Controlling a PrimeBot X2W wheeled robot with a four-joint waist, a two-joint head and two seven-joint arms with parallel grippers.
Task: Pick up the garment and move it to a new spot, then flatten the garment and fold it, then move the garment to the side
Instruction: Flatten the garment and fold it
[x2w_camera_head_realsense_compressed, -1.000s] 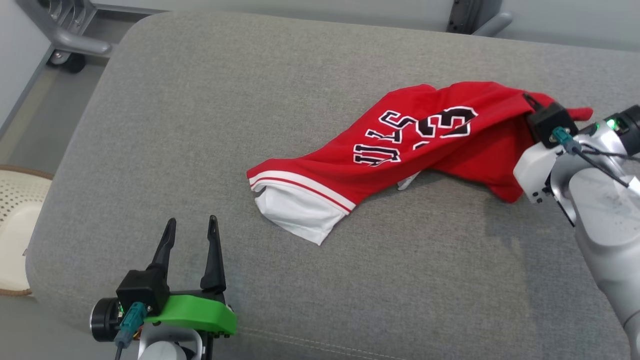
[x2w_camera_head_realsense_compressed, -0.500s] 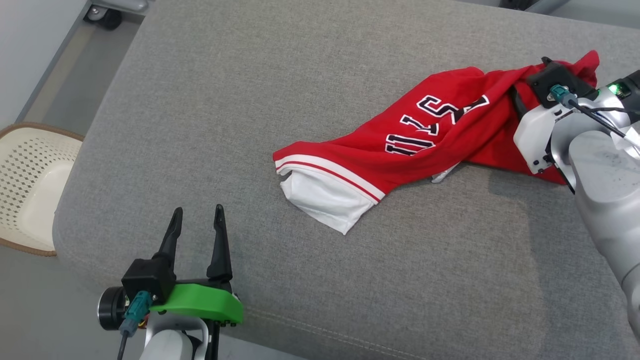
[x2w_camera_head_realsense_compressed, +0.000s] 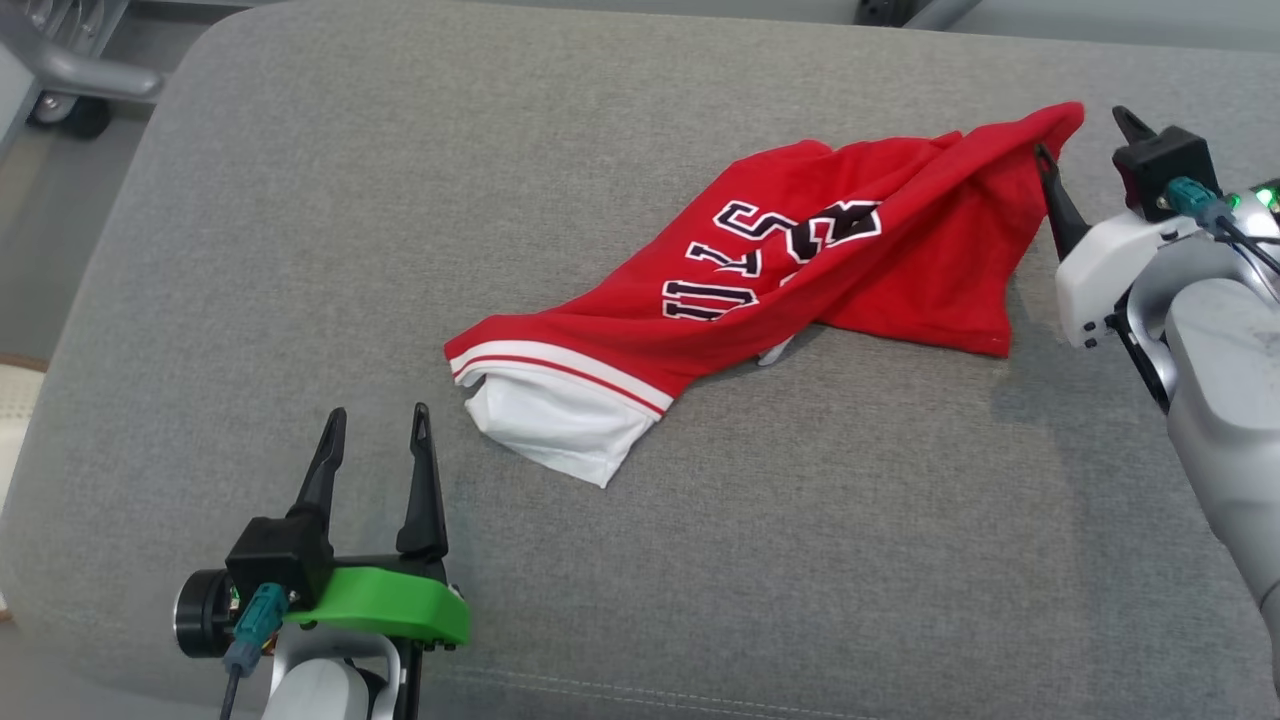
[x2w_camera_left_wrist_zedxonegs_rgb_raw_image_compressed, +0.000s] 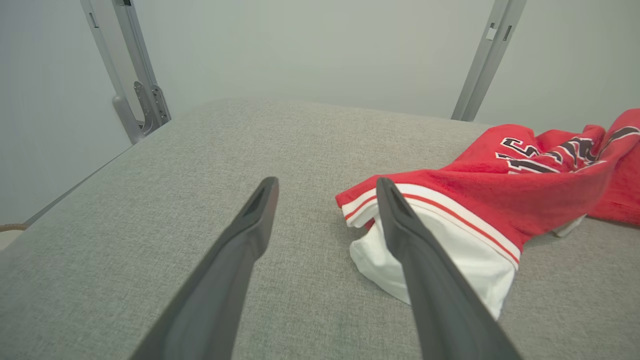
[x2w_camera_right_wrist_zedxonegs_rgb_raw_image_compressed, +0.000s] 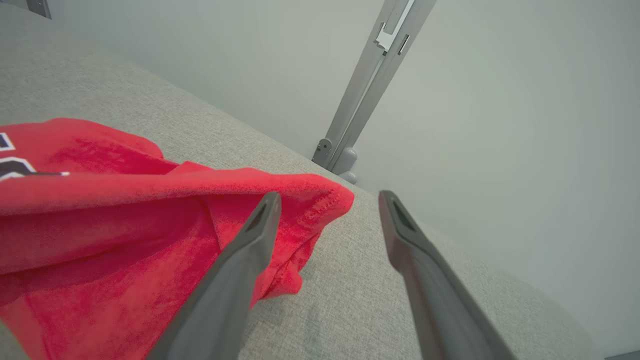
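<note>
The left tool and right tool stand spread, empty. Flattening the jersey likely needs opposite corners pinched and pulled apart.

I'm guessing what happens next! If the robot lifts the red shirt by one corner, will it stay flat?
Probably not: the red shirt already lies in soft crumpled folds on the grey cushion, so it should droop. It looks thin, so it is likely light. Pushed, it would probably bunch up on that rough weave.

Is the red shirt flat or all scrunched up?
Scrunched up: the red shirt lies bunched in folds on the grey cushion, lettering creased.
</note>
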